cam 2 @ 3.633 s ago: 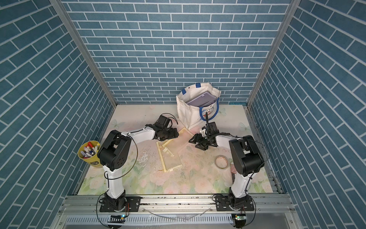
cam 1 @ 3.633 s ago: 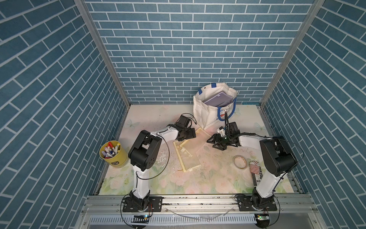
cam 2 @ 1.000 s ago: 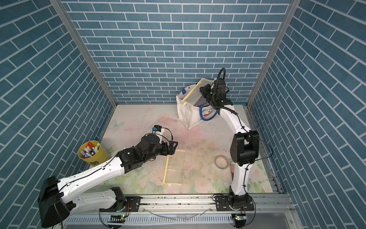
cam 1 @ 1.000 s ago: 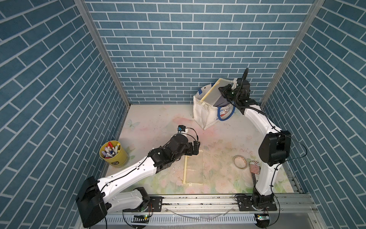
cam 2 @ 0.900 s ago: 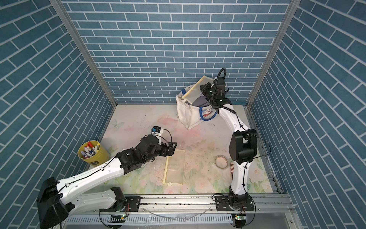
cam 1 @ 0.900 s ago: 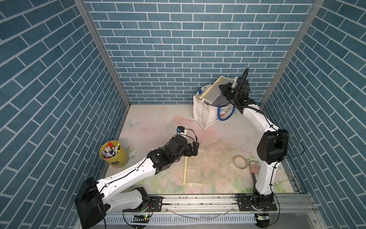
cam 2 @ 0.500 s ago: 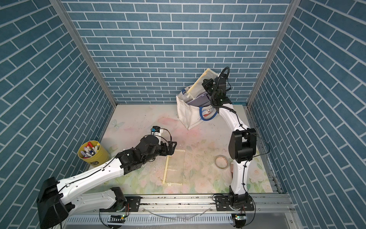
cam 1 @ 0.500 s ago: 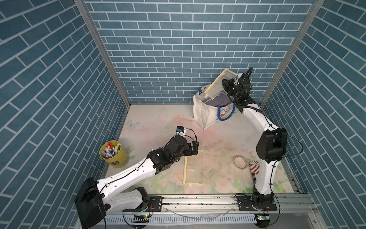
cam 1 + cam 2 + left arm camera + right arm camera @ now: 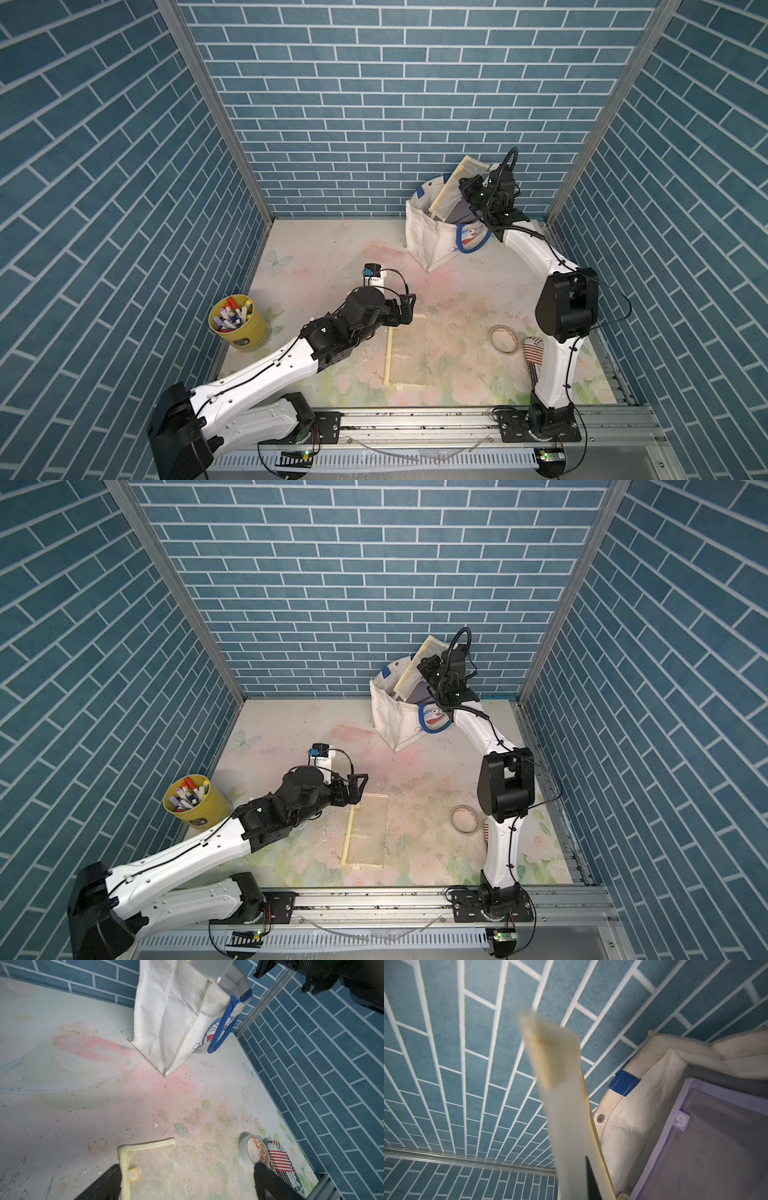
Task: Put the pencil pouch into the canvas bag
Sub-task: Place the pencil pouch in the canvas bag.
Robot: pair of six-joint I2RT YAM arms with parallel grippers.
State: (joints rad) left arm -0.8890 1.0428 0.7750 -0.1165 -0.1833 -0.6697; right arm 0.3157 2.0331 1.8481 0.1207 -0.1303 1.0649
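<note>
Right gripper point(image 9: 467, 189) is pinched tight on the pencil pouch point(image 9: 451, 192), high at the back of the cell over the canvas bag point(image 9: 428, 245). That bag stands open. The pouch slants steeply across it, with its upper end well clear of the rim and its lower end, as far as both top views let me tell, just inside the mouth. I judge this to be the insertion step — pouch carried over, not yet let go.

What I need next is to lower it along its own slant so the flat side slides in beside the purple pouch point(image 9: 716, 1147) lying in the bag. I'd part the jaws only once most of it sits below the rim; released too high, it could tip out over the edge.

Left gripper point(image 9: 409, 311) hovers low over the table point(image 9: 332, 257), spread wide and holding nothing, at one end of a second pouch point(image 9: 409, 357) lying flat. Well apart are the yellow cup point(image 9: 245, 328) of markers and a tape roll point(image 9: 503, 338).

Both top views give me the tilt. The right wrist view gives the bag's inside — purple pouch, blue handle tab point(image 9: 624, 1083), snap point(image 9: 600, 1119) — though the held pouch is a blur there. Only the left wrist view shows the fingers point(image 9: 101, 1184) either side of the second pouch's corner and its yellow tag point(image 9: 133, 1175).
</note>
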